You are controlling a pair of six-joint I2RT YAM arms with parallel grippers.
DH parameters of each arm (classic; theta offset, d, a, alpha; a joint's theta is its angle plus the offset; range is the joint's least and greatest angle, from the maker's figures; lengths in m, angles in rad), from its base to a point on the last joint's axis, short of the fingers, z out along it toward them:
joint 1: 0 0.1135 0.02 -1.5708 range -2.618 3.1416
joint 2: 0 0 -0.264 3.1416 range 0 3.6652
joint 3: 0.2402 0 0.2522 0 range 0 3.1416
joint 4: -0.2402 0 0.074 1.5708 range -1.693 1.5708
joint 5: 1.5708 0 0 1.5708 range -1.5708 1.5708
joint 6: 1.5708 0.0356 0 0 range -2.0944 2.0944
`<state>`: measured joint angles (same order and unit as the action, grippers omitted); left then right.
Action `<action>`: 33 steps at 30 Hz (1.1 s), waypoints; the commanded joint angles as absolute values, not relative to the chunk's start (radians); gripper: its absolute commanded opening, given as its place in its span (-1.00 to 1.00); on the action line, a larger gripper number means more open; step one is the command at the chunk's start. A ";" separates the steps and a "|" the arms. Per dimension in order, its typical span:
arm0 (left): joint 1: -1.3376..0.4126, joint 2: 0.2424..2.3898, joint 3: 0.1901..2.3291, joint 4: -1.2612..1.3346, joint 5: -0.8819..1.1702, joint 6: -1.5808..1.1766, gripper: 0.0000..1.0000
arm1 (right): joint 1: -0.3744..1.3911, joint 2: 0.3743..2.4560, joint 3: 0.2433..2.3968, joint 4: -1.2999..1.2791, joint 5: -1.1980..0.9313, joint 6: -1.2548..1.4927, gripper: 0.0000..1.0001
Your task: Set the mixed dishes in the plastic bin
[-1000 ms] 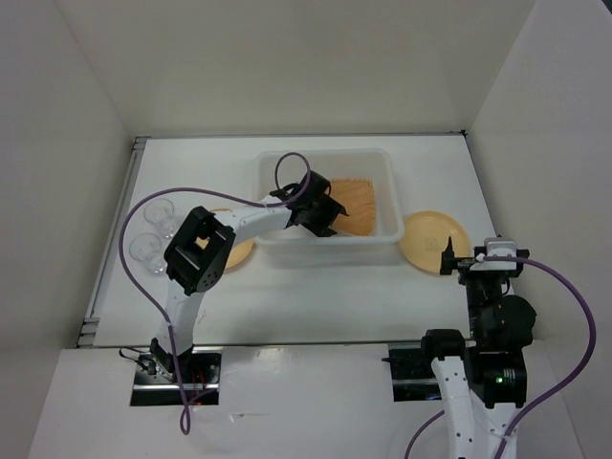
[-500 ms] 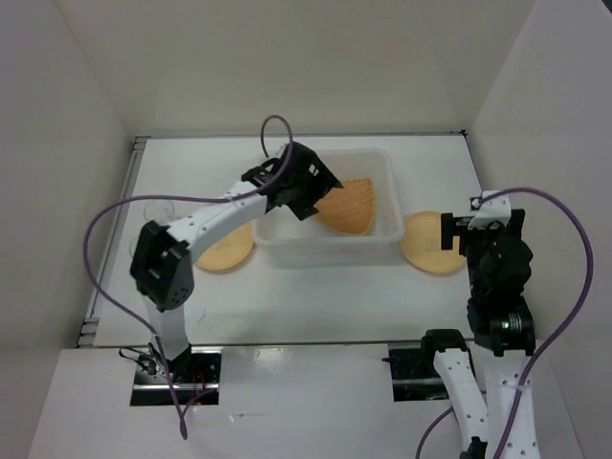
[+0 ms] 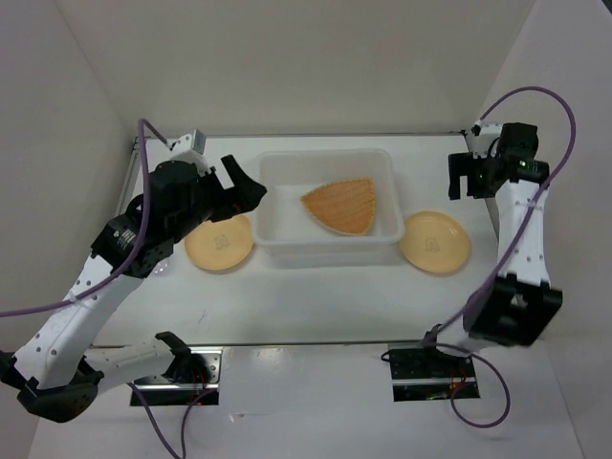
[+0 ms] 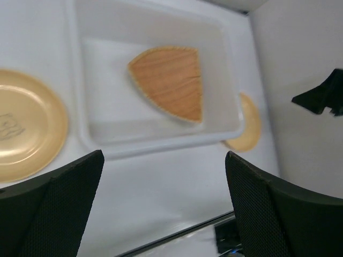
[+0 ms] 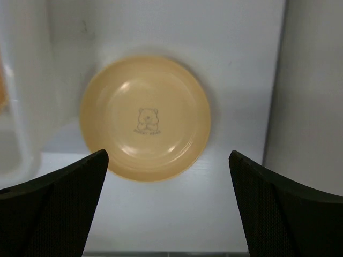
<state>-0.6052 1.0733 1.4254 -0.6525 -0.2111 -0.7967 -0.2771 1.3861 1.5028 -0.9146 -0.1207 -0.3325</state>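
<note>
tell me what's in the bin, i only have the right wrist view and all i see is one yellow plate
Observer: Only the tan plate lies inside the plastic bin, flat on its floor.
Operator: where's the other yellow plate
Observer: The second yellow plate sits on the table just outside the bin's left wall.
Operator: is the left arm carrying anything
Observer: No. The left fingers are spread wide with nothing between them, raised above the table by the bin's left end.
</note>
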 commanded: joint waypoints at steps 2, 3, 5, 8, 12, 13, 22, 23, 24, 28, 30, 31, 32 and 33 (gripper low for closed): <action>-0.597 1.025 1.341 -0.749 -0.224 -0.678 1.00 | -0.371 1.580 1.494 -1.175 -0.304 -0.408 0.95; -0.597 1.010 1.327 -0.749 -0.213 -0.669 1.00 | -0.371 1.580 1.470 -1.119 -0.292 -0.417 0.95; -0.588 0.976 1.305 -0.749 -0.192 -0.669 1.00 | -0.371 1.589 1.403 -1.066 -0.269 -0.417 0.95; -0.588 0.953 1.282 -0.758 -0.183 -0.660 1.00 | -0.383 1.621 1.343 -0.991 -0.235 -0.428 0.95; -0.588 0.942 1.273 -0.758 -0.160 -0.650 1.00 | -0.406 1.667 1.289 -0.911 -0.196 -0.448 0.95; -0.588 0.942 1.273 -0.758 -0.160 -0.650 1.00 | -0.419 1.681 1.278 -0.881 -0.196 -0.448 0.95; -0.588 0.914 1.198 -0.758 -0.150 -0.718 1.00 | -0.506 1.788 1.269 -0.790 -0.164 -0.497 0.95; -0.588 0.901 1.184 -0.767 -0.150 -0.732 1.00 | -0.517 1.824 1.269 -0.790 -0.173 -0.497 0.95; -0.588 0.882 1.172 -0.767 -0.140 -0.732 1.00 | -0.517 1.839 1.269 -0.790 -0.190 -0.497 0.95; -0.588 0.841 1.172 -0.814 -0.149 -0.758 1.00 | -0.517 1.887 1.259 -0.772 -0.248 -0.520 0.87; -0.588 0.832 1.172 -0.834 -0.161 -0.767 1.00 | -0.517 1.919 1.250 -0.781 -0.290 -0.520 0.78; -0.588 0.831 1.172 -0.850 -0.172 -0.767 1.00 | -0.517 1.933 1.250 -0.796 -0.299 -0.534 0.68; -0.588 0.831 1.172 -0.850 -0.172 -0.776 1.00 | -0.517 1.948 1.250 -0.796 -0.308 -0.543 0.63; -0.588 0.821 1.172 -0.850 -0.172 -0.787 1.00 | -0.506 1.977 1.259 -0.807 -0.320 -0.543 0.55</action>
